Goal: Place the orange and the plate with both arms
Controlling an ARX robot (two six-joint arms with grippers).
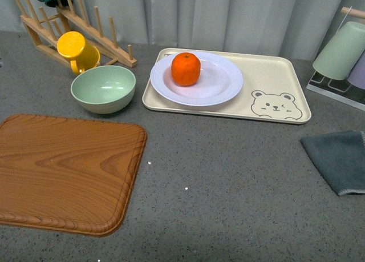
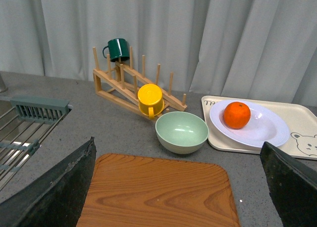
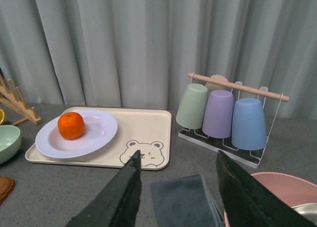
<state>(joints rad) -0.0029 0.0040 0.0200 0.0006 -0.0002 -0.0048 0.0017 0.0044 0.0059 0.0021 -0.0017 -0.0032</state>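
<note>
- The orange [image 1: 186, 68] sits on the plate [image 1: 222, 85], well ahead of both arms.
- Left fingers [image 2: 54, 187] and right fingers [image 3: 119, 197] are spread open, empty.
- Neither arm looks clearly nearer.

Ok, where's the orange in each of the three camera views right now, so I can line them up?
Front view: the orange sits on the white plate, upper middle of the picture.
Left wrist view: the orange shows at the right, on the plate, beyond the green bowl.
Right wrist view: the orange shows at the left, on the plate.
Shared landmark: the beige bear tray under the plate.
</note>
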